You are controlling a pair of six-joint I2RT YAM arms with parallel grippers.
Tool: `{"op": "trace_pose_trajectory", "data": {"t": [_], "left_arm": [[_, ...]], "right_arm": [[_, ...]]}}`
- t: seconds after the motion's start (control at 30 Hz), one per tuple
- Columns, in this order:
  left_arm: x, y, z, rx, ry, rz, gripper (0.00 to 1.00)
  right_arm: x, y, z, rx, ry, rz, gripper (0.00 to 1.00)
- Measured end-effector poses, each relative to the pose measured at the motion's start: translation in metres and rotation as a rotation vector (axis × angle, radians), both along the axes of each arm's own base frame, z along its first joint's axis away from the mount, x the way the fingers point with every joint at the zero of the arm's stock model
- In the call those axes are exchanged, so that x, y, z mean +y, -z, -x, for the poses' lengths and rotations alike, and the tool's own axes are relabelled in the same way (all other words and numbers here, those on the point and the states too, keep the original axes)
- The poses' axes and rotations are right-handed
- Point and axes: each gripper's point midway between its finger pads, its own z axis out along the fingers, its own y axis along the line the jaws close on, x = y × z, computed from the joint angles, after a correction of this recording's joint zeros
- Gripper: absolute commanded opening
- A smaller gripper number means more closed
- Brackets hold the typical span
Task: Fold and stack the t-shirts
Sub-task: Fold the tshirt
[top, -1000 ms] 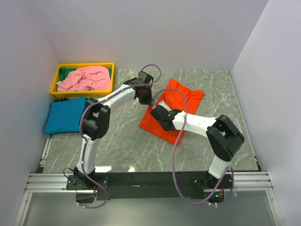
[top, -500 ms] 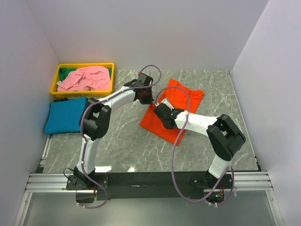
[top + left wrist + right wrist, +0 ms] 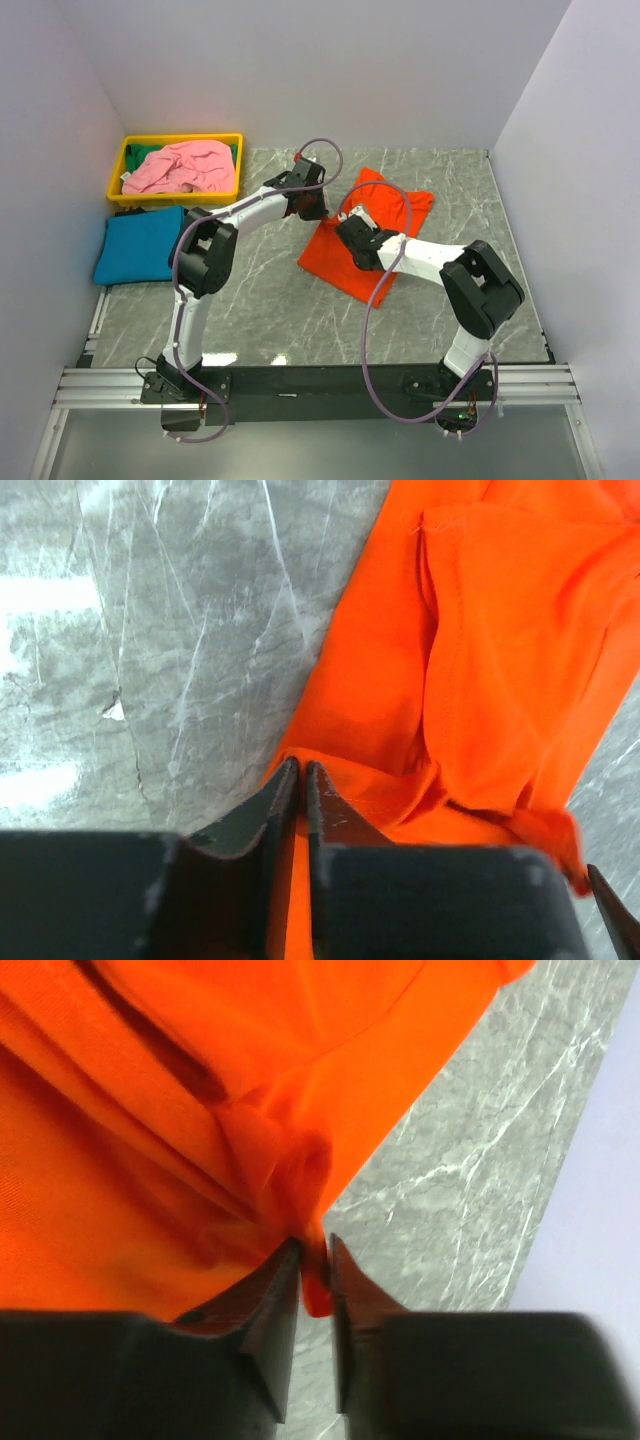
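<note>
Top: orange shirt (image 3: 405, 208) mid-table, crumpled; teal shirt (image 3: 140, 243) at left edge; pink shirt (image 3: 185, 167) in tray (image 3: 175, 139). Near table (image 3: 280, 310) bare. Fingertips hidden.
Left wrist: left gripper (image 3: 301, 780) pinches the orange hem.
Right wrist: right gripper (image 3: 313, 1255) pinches an orange fold; rest cut off.

Bright orange t-shirt (image 3: 325, 255) at centre on a grey bench (image 3: 260, 300) veined with white; teal blue t-shirt (image 3: 140, 243) at left; pale pink t-shirt (image 3: 185, 167) beside green cloth (image 3: 147, 152) in a yellow tray (image 3: 180, 138), upper left
</note>
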Motion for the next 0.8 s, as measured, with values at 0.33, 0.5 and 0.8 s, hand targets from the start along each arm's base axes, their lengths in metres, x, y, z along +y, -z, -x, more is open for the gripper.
{"op": "trace_pose_trajectory", "data": {"t": [0.33,0.5,0.8], "left_arm": [[0.006,0.003,-0.01,-0.057,-0.037,-0.023,0.78],[0.026,-0.008,0.002,-0.066,-0.081,-0.055,0.74],[0.048,-0.056,0.053,-0.104,-0.138,0.001,0.25]], "right_arm": [[0.005,-0.004,-0.005,-0.008,-0.001,-0.037,0.45],[0.019,-0.017,-0.005,-0.023,-0.031,-0.145,0.38],[0.057,-0.031,-0.013,-0.031,-0.117,-0.424,0.04]]}}
